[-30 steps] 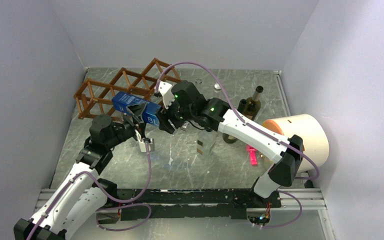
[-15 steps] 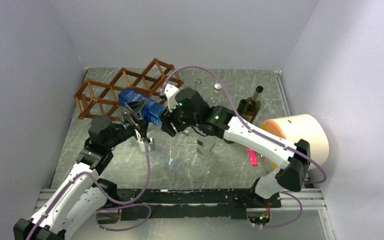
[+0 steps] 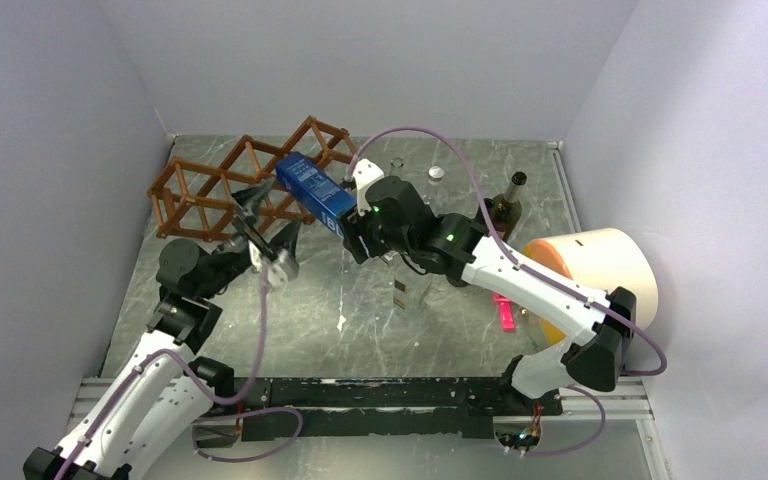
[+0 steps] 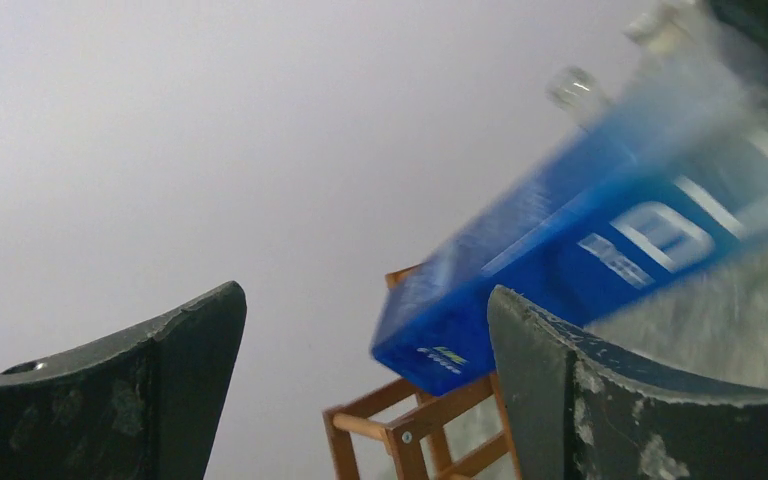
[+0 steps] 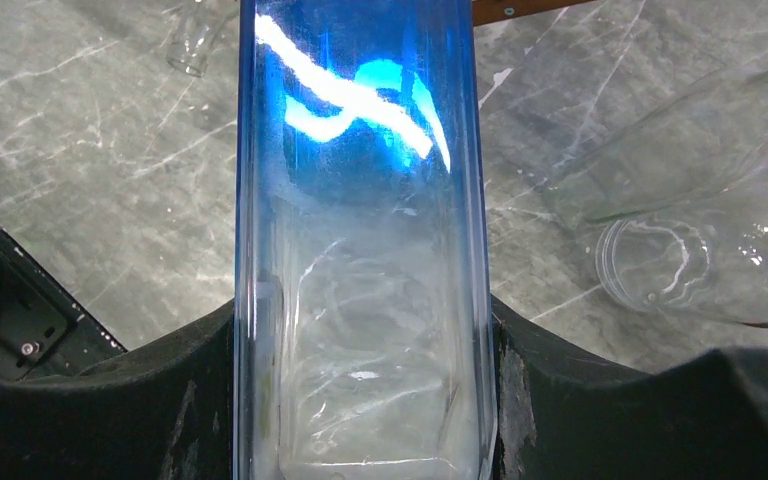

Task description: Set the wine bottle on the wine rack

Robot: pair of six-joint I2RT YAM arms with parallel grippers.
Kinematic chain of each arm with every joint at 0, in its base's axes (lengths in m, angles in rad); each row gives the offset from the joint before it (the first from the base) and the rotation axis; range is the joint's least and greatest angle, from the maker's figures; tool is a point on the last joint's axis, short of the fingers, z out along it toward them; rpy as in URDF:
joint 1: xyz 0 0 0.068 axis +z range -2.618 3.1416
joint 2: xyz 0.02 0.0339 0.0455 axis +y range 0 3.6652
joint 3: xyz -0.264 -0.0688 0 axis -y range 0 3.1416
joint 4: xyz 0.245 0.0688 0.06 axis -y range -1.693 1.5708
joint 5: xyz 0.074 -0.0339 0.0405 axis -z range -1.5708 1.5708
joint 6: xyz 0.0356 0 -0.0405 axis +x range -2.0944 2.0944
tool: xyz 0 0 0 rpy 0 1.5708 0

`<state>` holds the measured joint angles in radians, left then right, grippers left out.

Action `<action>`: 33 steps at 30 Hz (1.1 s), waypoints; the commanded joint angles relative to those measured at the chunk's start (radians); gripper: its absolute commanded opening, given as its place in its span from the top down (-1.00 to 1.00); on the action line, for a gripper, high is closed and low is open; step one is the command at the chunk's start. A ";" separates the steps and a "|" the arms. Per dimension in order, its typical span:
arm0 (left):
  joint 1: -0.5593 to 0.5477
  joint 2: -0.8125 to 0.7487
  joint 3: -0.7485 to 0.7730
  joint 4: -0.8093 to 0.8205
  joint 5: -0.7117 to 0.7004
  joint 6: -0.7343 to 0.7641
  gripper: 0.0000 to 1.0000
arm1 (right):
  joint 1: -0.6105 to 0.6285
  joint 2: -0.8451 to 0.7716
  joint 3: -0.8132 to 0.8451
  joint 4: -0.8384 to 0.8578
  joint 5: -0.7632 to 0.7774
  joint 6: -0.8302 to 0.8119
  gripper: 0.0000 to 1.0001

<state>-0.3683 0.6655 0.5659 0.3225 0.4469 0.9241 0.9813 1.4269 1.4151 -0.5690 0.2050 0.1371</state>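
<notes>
Right gripper (image 5: 362, 345) clamped on the blue wine bottle (image 3: 310, 190), both fingers flat against its sides. Bottle tilted, far end over the right cells of the wine rack (image 3: 205, 190); contact with the rack unclear. Gripped end hidden in top view. Left gripper (image 3: 268, 222) spread wide and empty, just in front of the rack. In left wrist view the bottle is motion-blurred.
</notes>
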 commanded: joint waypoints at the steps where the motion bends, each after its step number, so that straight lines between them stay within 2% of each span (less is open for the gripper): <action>1: 0.004 0.023 0.094 0.232 -0.406 -0.572 -0.88 | 0.003 -0.031 0.050 0.143 0.002 0.017 1.00; 4: 0.010 0.072 0.186 0.153 -0.593 -0.737 -0.88 | 0.002 -0.018 0.051 0.138 -0.029 0.018 1.00; 7: 0.013 0.126 0.295 0.036 -0.673 -0.780 -0.88 | 0.002 0.000 0.060 0.120 -0.067 0.016 1.00; 10: 0.015 0.149 0.305 0.039 -0.762 -0.811 -0.88 | 0.003 0.023 0.076 0.085 -0.116 0.011 1.00; 16: 0.020 0.146 0.297 0.031 -0.759 -0.817 -0.88 | 0.016 0.071 0.078 0.036 -0.139 0.004 1.00; 23: 0.026 0.172 0.299 0.015 -0.760 -0.826 -0.88 | 0.034 0.153 0.123 -0.020 -0.028 -0.014 1.00; 33: 0.033 0.174 0.284 0.028 -0.755 -0.822 -0.88 | 0.035 0.219 0.138 -0.006 0.086 -0.013 1.00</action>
<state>-0.3473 0.8436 0.8555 0.3370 -0.2962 0.1146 1.0168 1.6638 1.4773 -0.7296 0.1989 0.1295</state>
